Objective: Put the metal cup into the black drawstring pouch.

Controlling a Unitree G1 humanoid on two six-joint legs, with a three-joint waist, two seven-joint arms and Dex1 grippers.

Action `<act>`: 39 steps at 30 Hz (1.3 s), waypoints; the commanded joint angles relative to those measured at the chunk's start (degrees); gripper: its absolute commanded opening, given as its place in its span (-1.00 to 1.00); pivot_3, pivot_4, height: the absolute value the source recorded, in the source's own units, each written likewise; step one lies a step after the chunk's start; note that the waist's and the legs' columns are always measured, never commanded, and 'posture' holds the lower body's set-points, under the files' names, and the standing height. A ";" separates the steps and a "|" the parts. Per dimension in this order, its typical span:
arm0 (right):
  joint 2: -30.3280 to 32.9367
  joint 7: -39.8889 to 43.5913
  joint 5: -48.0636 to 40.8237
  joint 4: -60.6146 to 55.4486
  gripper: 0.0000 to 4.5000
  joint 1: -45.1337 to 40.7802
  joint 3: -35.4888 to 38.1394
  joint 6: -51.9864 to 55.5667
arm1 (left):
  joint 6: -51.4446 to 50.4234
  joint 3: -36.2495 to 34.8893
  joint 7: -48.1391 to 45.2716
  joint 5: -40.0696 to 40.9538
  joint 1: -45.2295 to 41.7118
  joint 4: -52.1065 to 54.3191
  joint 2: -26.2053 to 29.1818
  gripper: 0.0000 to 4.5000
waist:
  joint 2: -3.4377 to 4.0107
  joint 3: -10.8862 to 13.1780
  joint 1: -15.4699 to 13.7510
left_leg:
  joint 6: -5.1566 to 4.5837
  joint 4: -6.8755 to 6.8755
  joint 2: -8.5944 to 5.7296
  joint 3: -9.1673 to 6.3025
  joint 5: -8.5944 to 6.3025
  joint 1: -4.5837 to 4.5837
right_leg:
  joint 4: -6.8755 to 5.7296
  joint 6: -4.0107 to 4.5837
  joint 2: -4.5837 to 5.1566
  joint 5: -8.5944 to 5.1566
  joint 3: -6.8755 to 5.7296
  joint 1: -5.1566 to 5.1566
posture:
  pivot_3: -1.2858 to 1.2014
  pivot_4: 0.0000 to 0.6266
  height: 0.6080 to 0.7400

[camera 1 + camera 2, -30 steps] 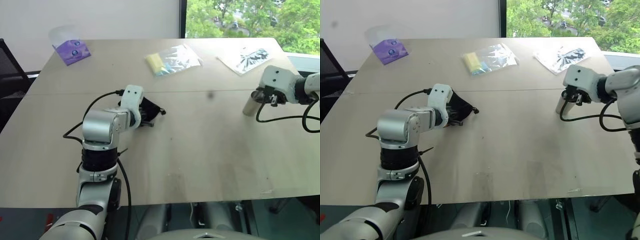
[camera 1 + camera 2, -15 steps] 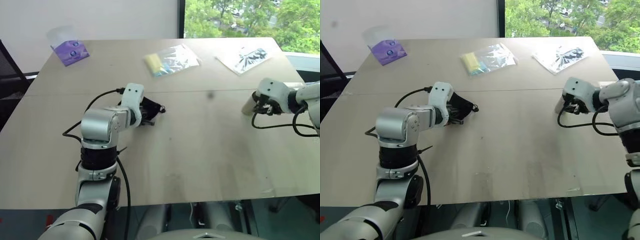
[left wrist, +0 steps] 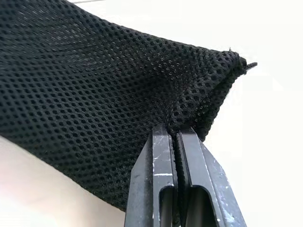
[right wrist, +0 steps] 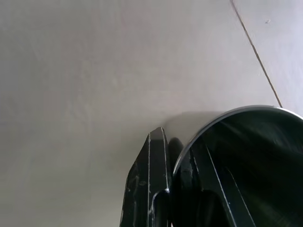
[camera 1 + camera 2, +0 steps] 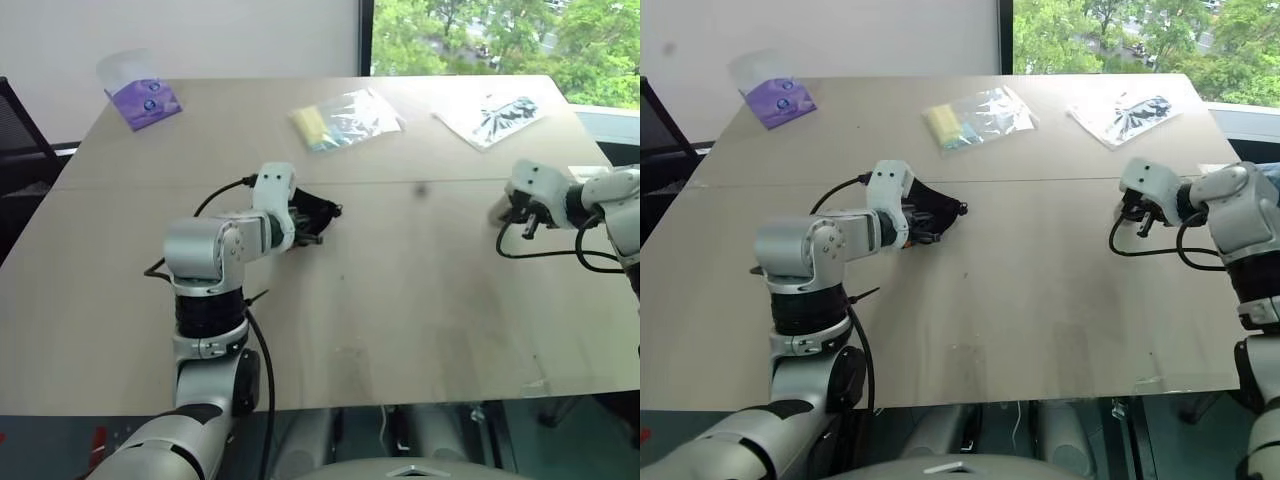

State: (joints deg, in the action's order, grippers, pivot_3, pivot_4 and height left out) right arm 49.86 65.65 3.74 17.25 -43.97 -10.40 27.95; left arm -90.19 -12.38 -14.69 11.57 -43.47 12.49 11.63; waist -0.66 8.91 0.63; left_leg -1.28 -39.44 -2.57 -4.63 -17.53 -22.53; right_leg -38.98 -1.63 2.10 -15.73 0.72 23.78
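The black drawstring pouch is a soft mesh bag left of the table's middle, and my left gripper is shut on it. In the left wrist view the two fingers pinch a fold of the pouch. The metal cup is near the right edge of the table, mostly hidden behind my right gripper. In the right wrist view that gripper is shut on the cup's rim, one finger outside the wall and one inside.
Along the far side of the table lie a purple packet in a clear bag, a clear bag with a yellow item and a clear bag with dark items. Black cables hang from both wrists.
My right gripper has sunk and closed on the cup's rim. My left gripper has carried the pouch a little to the right.
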 commanded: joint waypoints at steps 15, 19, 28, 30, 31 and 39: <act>-48.62 -34.58 -34.88 -57.57 -1.00 22.75 24.55 35.26 | -2.31 -26.56 6.41 3.37 -15.95 -22.57 -12.71 -1.00 | 0.01 -0.06 0.10 | 0.01 -0.14 -0.18 -0.10 0.00 -0.09 | -0.43 -0.01 0.08 0.00 0.00 0.23 | 0.03 -0.52 1.00; -53.28 -37.66 -36.80 -53.68 -1.00 24.21 21.75 31.64 | -2.31 -28.70 6.01 5.32 -18.20 -28.29 -10.57 -1.00 | 0.01 -0.06 0.40 | 0.07 -0.14 -0.20 -0.06 0.04 0.01 | -0.65 -0.01 0.06 0.00 0.05 0.29 | 0.03 -0.52 1.00; -57.78 -39.38 -34.99 -34.02 -1.00 22.19 18.05 15.39 | -2.31 -28.48 7.63 10.73 -18.94 -31.57 -9.17 -1.00 | 0.02 -0.06 0.93 | 0.19 -0.09 -0.19 0.07 0.11 0.05 | -0.87 0.00 0.05 -0.01 0.20 0.44 | 0.03 -0.52 1.00; -58.49 -39.25 -35.74 -31.13 -1.00 21.60 18.08 13.26 | -2.31 -28.07 8.35 12.77 -18.12 -30.48 -9.26 -1.00 | 0.02 -0.06 1.13 | 0.19 -0.09 -0.19 0.06 0.11 0.05 | -0.87 0.00 0.06 -0.01 0.20 0.44 | 0.03 -0.52 1.00; -58.72 -39.34 -36.09 -30.05 -1.00 21.34 18.07 12.50 | -2.31 -27.82 8.85 13.68 -17.62 -29.87 -9.40 -1.00 | 0.02 -0.06 1.28 | 0.19 -0.09 -0.19 0.06 0.11 0.05 | -0.87 0.00 0.06 -0.01 0.19 0.44 | 0.03 -0.52 1.00; -56.26 -37.95 -34.12 -22.52 -1.00 22.61 14.45 8.36 | -2.31 -25.79 13.68 20.62 -13.73 -25.47 -9.97 -1.00 | 0.02 -0.06 1.79 | 0.19 -0.08 -0.18 0.07 0.11 0.06 | -0.88 0.00 0.06 -0.01 0.22 0.45 | 0.03 -0.52 1.00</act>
State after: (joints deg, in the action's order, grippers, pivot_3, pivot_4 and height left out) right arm -6.49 26.62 -30.65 -5.80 -21.59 6.31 37.59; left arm -92.25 -39.70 -1.43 29.48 -56.97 -15.33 1.84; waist -0.64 8.85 2.42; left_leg -1.09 -39.52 -2.75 -4.55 -17.42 -22.47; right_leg -39.86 -1.63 2.16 -15.74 0.95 24.23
